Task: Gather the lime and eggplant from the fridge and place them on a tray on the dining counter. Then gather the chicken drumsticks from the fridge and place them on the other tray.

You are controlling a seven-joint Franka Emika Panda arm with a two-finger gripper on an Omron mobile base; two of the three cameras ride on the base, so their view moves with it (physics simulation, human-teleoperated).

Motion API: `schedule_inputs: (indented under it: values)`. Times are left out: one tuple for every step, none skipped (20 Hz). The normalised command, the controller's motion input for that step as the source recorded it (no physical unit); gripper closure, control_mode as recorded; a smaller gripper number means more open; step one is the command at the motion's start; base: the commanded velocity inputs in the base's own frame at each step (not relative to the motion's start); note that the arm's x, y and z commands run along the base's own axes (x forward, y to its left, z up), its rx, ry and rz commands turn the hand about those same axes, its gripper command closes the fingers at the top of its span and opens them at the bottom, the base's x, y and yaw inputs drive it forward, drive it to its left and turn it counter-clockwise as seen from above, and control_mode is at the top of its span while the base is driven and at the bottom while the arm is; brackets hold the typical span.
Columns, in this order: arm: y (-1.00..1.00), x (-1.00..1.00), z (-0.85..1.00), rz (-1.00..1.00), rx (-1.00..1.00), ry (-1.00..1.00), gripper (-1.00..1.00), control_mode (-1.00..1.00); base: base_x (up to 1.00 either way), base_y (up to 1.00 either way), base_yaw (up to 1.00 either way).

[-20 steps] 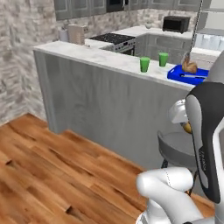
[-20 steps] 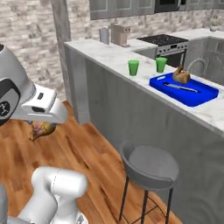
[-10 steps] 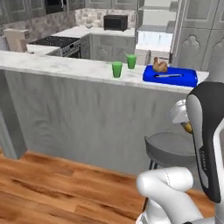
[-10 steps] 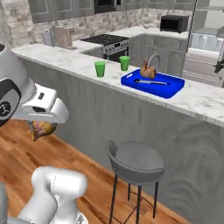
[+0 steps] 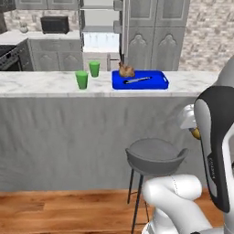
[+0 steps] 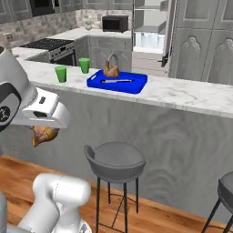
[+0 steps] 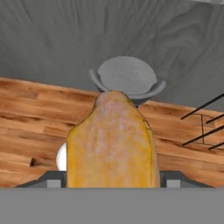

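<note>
My gripper (image 7: 112, 180) is shut on a golden-brown chicken drumstick (image 7: 111, 144), which stands up between the jaws in the hand view. The same drumstick (image 6: 43, 135) hangs under my white hand, low at the left of the right base view. A sliver of it (image 5: 196, 133) peeks out beside my arm in the left base view. On the marble dining counter (image 5: 41, 84) lies a blue tray (image 5: 155, 82) with another drumstick (image 5: 126, 70) and a thin dark object on it. This tray (image 6: 136, 84) sits well above and beyond my hand. Behind it, the fridge (image 6: 150, 27) stands open.
Two green cups (image 5: 82, 79) (image 5: 94, 68) stand left of the tray. A grey bar stool (image 5: 154, 156) sits in front of the counter, directly ahead of my hand, and a second stool (image 6: 225, 191) is further right. The stove (image 6: 50, 45) and microwave (image 6: 113, 22) are at the back.
The whole scene has swung as the base moved, and the counter with the blue tray now faces me squarely. The drumstick stays in my gripper, unchanged.
</note>
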Motion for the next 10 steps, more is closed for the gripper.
schedule_inputs:
  values:
    - [0.00,0.00,0.00,0.00,0.00,0.00,1.00,1.00,0.51,0.25,-0.46]
    - [0.00,0.00,0.00,0.00,0.00,0.00,1.00,1.00,0.56,0.19,-0.41]
    - [0.00,0.00,0.00,0.00,0.00,0.00,1.00,1.00,0.61,0.16,-0.35]
    - [0.00,0.00,0.00,0.00,0.00,0.00,1.00,1.00,0.56,0.15,-0.27]
    - [0.00,0.00,0.00,0.00,0.00,0.00,1.00,1.00,0.64,0.21,-0.25]
    - [0.00,0.00,0.00,0.00,0.00,0.00,1.00,1.00,0.63,0.26,-0.24]
    - [0.00,0.00,0.00,0.00,0.00,0.00,1.00,1.00,0.57,0.24,-0.23]
    - [0.00,0.00,0.00,0.00,0.00,0.00,1.00,1.00,0.51,0.23,-0.22]
    - [0.00,0.00,0.00,0.00,0.00,0.00,1.00,1.00,0.41,0.24,-0.19]
    - [0.00,0.00,0.00,0.00,0.00,0.00,1.00,1.00,0.26,0.21,-0.16]
